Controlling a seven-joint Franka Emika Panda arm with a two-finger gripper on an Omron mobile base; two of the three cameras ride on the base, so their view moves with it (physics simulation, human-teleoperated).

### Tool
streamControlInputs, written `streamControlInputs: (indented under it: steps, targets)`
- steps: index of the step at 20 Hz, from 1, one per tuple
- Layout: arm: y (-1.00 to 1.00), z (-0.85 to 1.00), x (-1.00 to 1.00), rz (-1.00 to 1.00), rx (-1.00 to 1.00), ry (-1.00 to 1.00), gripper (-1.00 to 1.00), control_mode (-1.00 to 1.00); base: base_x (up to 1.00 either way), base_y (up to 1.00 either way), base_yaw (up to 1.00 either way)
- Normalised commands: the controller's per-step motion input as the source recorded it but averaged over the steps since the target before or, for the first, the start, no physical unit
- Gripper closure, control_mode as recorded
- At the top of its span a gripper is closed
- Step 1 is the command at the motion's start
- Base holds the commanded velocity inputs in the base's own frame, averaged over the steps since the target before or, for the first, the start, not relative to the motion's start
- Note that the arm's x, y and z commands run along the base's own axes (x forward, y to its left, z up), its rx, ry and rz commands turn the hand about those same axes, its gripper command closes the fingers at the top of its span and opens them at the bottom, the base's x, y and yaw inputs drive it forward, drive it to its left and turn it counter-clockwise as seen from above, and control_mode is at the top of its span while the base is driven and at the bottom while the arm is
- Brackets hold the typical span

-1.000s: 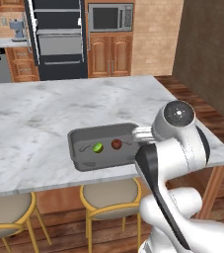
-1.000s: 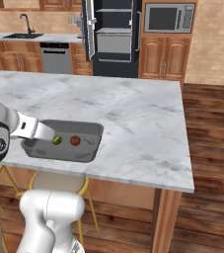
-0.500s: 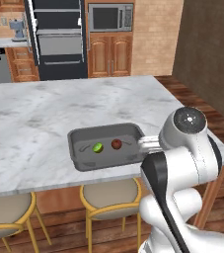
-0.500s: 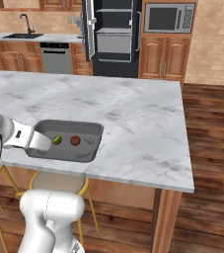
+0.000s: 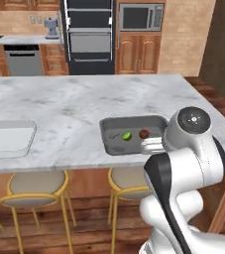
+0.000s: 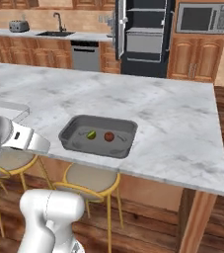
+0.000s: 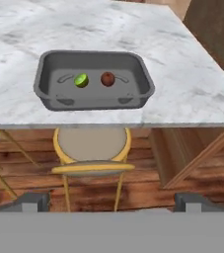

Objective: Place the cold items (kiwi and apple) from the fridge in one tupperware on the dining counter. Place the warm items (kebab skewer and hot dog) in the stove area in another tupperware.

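Observation:
A grey tupperware stands near the front edge of the marble dining counter. In it lie the green kiwi and the red apple, side by side. My gripper is open and holds nothing. It hangs in front of the counter's edge, back from the tupperware and looking down at it. A pale flat container lies further left on the counter. The kebab skewer and hot dog are out of view.
Yellow-framed stools stand under the counter's front edge. A wooden end panel closes the counter at the right. An open fridge, a microwave and wooden cabinets line the far wall.
The whole scene has slid right in both base views, so the base has moved. The arm has drawn the hand back from over the tupperware to the counter's edge. The gripper stays open.

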Motion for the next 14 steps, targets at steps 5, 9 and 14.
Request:
streamControlInputs:
  steps: [5, 9, 14]
  targets:
    - [0.00, 0.00, 0.00, 0.00, 0.00, 0.00, -1.00, 1.00, -0.15, 0.82, 0.83]
    - [0.00, 0.00, 0.00, 0.00, 0.00, 0.00, -1.00, 1.00, 0.00, 0.96, 0.99]
    - [0.00, 0.00, 0.00, 0.00, 0.00, 0.00, -1.00, 1.00, 0.30, 0.98, 0.78]
